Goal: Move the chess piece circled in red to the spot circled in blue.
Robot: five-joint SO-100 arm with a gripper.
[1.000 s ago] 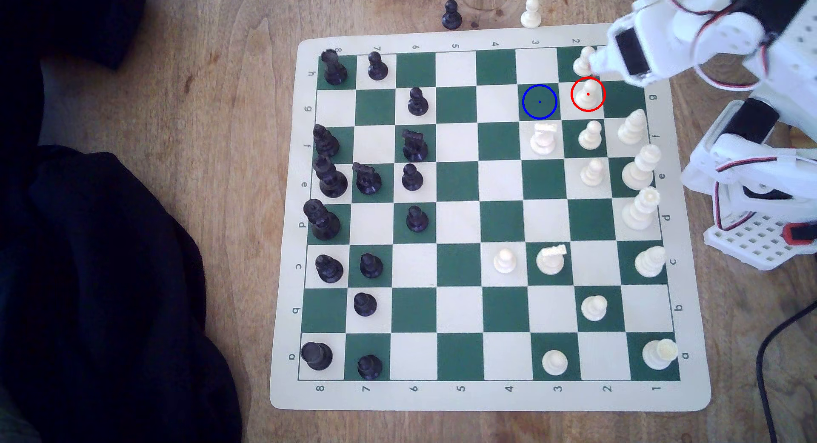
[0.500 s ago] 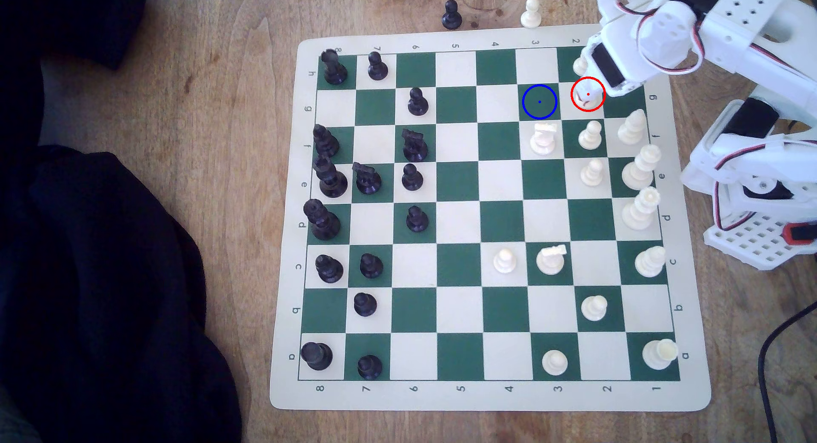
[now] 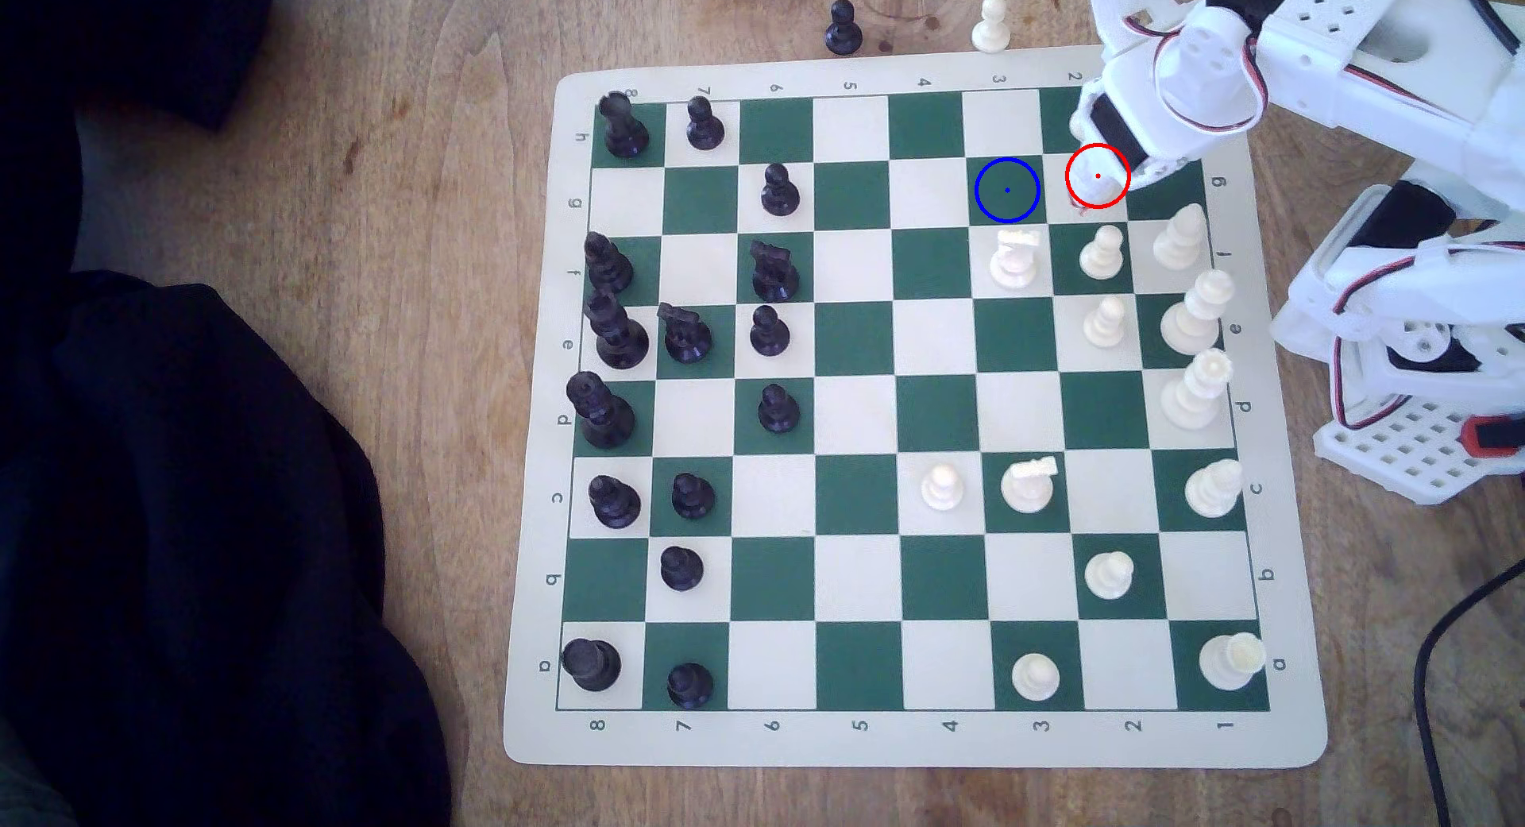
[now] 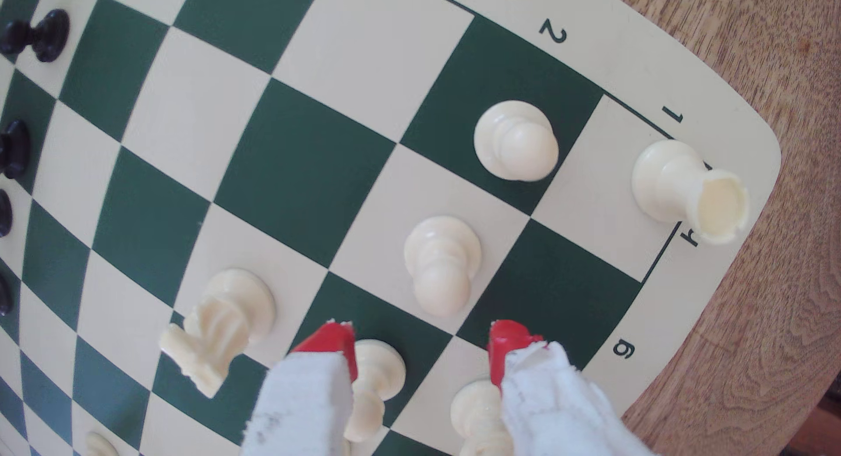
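White red-tipped gripper [image 4: 421,342] above small cream plastic pawn [image 4: 439,265] near board's h1 corner, jaws apart. Centre on ball head, descend, avoid neighbour pawn [image 4: 516,140].

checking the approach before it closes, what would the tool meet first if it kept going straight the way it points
Most likely the white pawn on its cream square: in the wrist view it stands just ahead of the open tool, roughly centred between the red tips. Depth is unclear, so it may be above the pawn's head.

Upright cream pawn [image 4: 439,265]; blue-ringed green spot [image 3: 1007,190]
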